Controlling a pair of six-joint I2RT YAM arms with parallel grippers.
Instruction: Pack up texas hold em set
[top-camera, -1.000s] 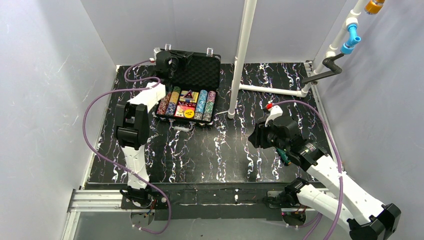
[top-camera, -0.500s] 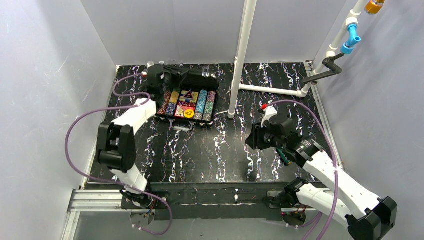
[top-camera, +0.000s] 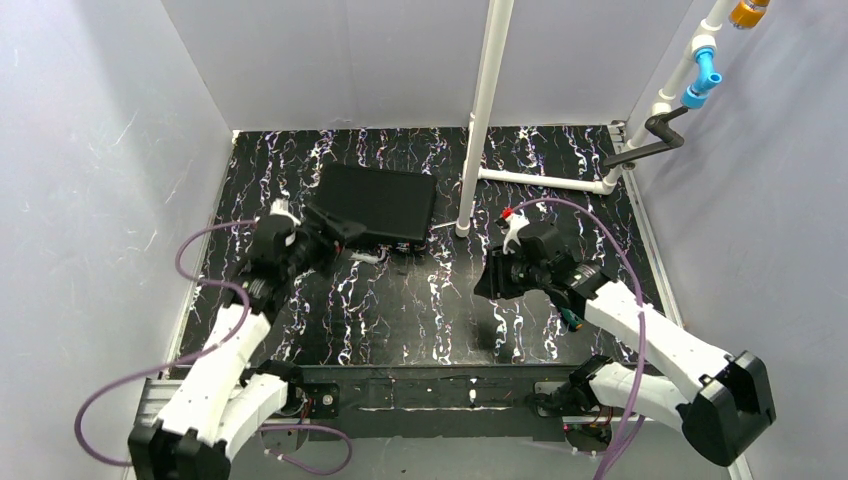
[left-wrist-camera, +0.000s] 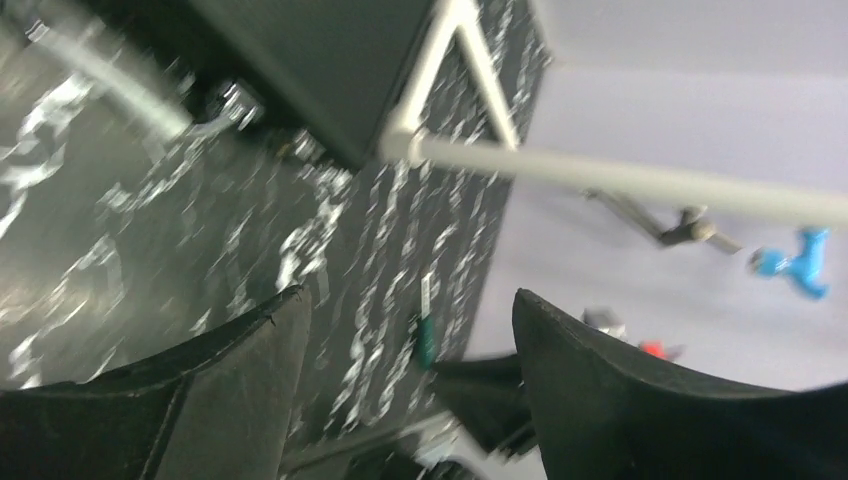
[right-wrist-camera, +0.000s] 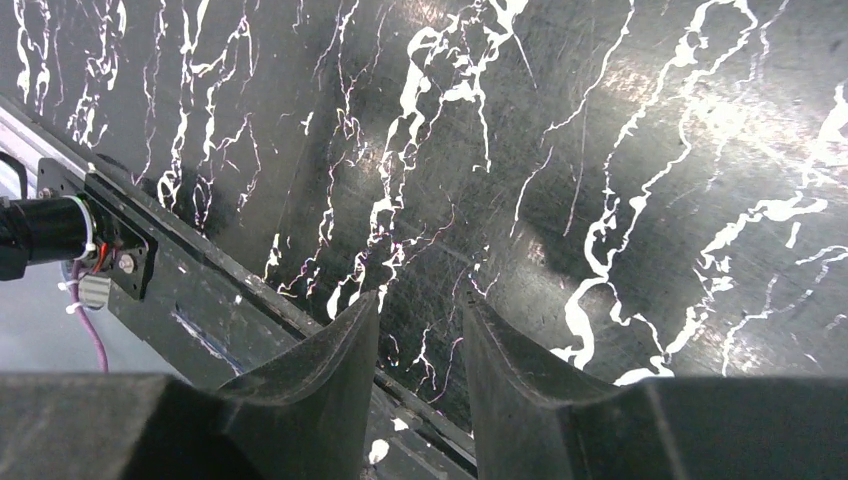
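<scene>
Case (top-camera: 375, 200) of the texas hold em set is being shown shut, its black lid lying flat. It is resting on the far left part of the marbled black table (top-camera: 400, 310), just left of the upright white pipe (top-camera: 483, 110). Only the plain lid and pale latches at the near edge are being seen.

Left fingers (left-wrist-camera: 230, 390) are being held wide apart with nothing between them, close by the near left corner of the case. Whether that corner is being touched cannot be told from the top view. The left wrist view is being blurred. In it the case's corner is being framed at the top, the pipe's foot is crossing beside it, and bare table is lying in the gap between the fingers. A green-handled screwdriver (left-wrist-camera: 427, 338) is being seen lying on the table farther on, near the right arm.

Right fingers (right-wrist-camera: 320, 390) are being held with a narrow gap and nothing is being gripped. They are being pointed down over bare table to the right of the pipe, well apart from the case. The near edge of the table and its metal rail are being caught at the lower left of the right wrist view.
</scene>
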